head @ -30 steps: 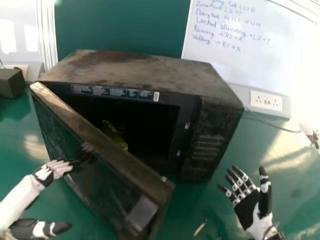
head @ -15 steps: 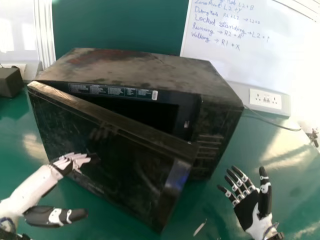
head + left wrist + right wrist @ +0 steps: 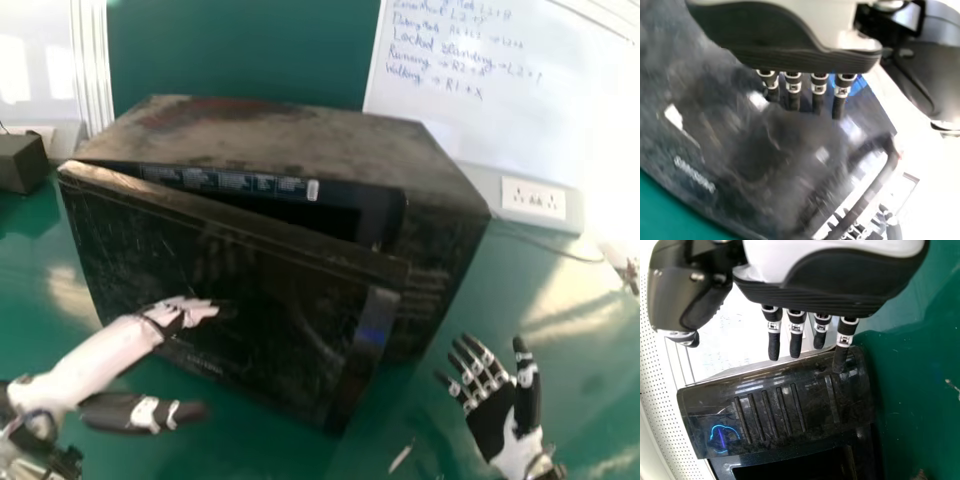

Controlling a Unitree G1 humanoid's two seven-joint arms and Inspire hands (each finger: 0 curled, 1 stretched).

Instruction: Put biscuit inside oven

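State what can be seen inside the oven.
Above its partly open door, the oven shows a dark strip of interior; the door covers the rest, hiding any contents.

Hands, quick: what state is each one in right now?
Left hand: open, fingers straight, at the oven door, holding nothing.
Right hand: open, holding nothing.

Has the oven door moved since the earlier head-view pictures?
Yes. The door has swung toward closed: its free edge has come up against the view of the control panel, narrowing the opening, though it remains ajar.
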